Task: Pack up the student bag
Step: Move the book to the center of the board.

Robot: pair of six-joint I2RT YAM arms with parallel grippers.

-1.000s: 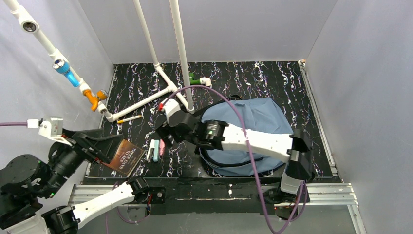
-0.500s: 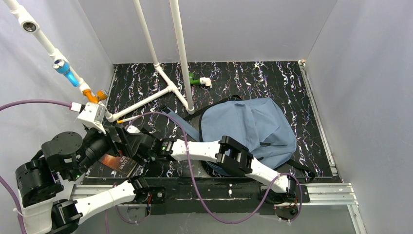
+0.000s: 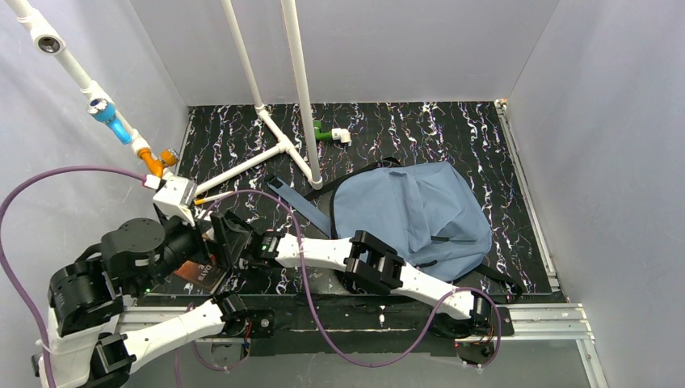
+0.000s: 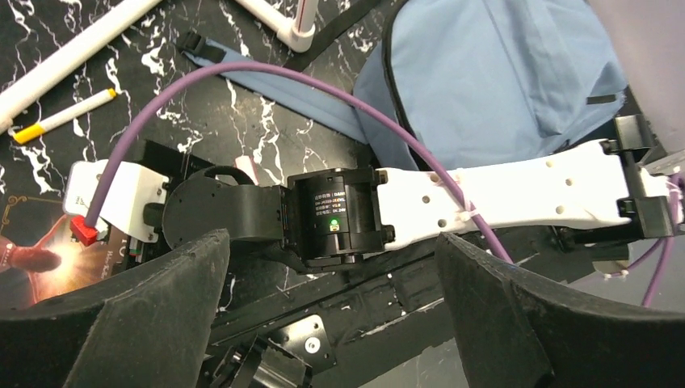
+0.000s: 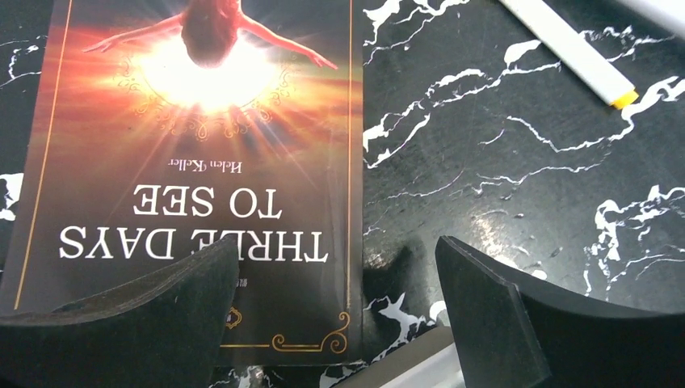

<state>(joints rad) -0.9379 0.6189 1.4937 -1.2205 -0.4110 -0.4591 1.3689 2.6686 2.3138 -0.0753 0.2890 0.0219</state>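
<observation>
The student bag, slate-blue with black straps, lies flat on the right half of the mat, also seen in the left wrist view. A dark book titled "Three Days to See" lies flat near the mat's front-left corner. My right gripper stands open low over the book's corner, one finger over the cover and the other over bare mat. My left gripper is open and empty, raised above the right arm's wrist.
A white marker with a yellow cap lies on the mat beyond the book. A white pipe frame crosses the back left, with a green fitting behind it. Grey walls enclose the mat on three sides.
My right arm swung left from beside the bag and stretched out low over the book. My left arm came down and moved in above the right wrist.
</observation>
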